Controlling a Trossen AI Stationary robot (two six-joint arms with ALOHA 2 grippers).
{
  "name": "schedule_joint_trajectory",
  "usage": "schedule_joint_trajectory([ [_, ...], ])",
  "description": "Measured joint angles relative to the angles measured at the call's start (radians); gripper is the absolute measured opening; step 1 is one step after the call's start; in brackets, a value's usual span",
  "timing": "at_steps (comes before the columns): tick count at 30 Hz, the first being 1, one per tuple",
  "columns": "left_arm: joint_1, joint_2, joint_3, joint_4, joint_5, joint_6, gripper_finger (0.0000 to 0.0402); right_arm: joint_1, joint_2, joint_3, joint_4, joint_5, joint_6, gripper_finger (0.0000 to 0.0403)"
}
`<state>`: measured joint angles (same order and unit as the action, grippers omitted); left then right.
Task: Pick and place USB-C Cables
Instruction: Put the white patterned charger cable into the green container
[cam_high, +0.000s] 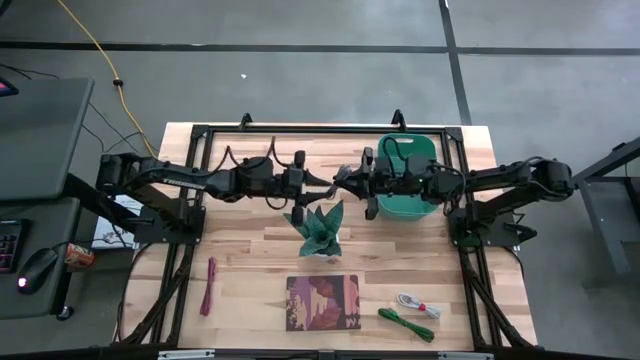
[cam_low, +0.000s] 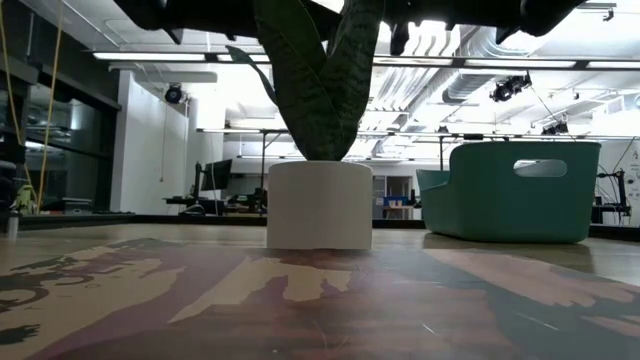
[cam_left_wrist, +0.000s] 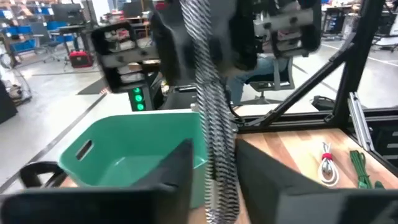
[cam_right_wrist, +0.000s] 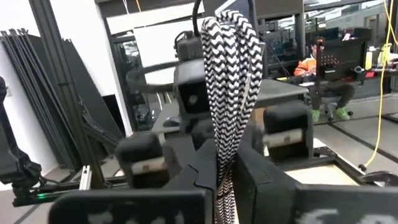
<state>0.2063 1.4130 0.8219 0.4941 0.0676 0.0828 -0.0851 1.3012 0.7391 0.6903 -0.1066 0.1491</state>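
Note:
Above the table's middle, beside the green bin (cam_high: 410, 178), my left gripper (cam_high: 322, 183) and right gripper (cam_high: 352, 180) meet tip to tip. Only the right one is shut on the grey-silver braided cable (cam_high: 343, 176), which is lifted clear. The dark red cable (cam_high: 208, 287) lies flat near the table's left front. The white cable with the red tie (cam_high: 417, 303) and the green cable (cam_high: 405, 323) lie at the right front. Both also show in the left wrist view, white cable (cam_left_wrist: 328, 165) and green cable (cam_left_wrist: 360, 168). My left gripper (cam_left_wrist: 214, 186) is letting go of the braided bundle (cam_left_wrist: 217, 155) between its two fingers, coming level from the table's left. The bundle runs on past the fingertips toward the other gripper, clear of the table. My right gripper (cam_right_wrist: 224, 186) pinches the same bundle between its two fingers, level from the table's right. The folded loop end (cam_right_wrist: 230, 37) sticks out past its fingertips toward the left gripper. Several strands lie side by side in the pinch (cam_right_wrist: 222, 155).
The teal paper plant in its white pot (cam_high: 320, 228) stands just in front of the grippers. The reddish-brown book (cam_high: 322, 302) lies at the near edge. The green bin (cam_left_wrist: 137, 149) sits on the table under the right arm. Black frame bars flank both table sides.

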Motion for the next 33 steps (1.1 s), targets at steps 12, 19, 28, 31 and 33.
schedule_joint_trajectory([
  [12, 0.079, -0.355, -0.122, -0.291, 0.03, -0.027, 0.0228, -0.011, -0.27, -0.001, -0.616, 0.216, -0.068, 0.0005],
  [19, 0.095, -0.6, -0.354, -0.161, 0.031, -0.05, 0.0229, 0.083, -0.473, -0.002, -0.951, 0.432, 0.007, 0.0004],
  [28, 0.095, -0.778, -0.48, -0.076, 0.023, -0.054, 0.0229, 0.247, -0.65, -0.002, -1.114, 0.678, 0.054, 0.0003],
  [31, 0.095, -0.787, -0.48, -0.076, 0.019, -0.056, 0.0229, 0.273, -0.676, -0.002, -1.116, 0.7, 0.053, 0.0003],
  [33, 0.095, -0.788, -0.48, -0.076, 0.018, -0.055, 0.0229, 0.281, -0.682, -0.002, -1.117, 0.701, 0.053, 0.0003],
])
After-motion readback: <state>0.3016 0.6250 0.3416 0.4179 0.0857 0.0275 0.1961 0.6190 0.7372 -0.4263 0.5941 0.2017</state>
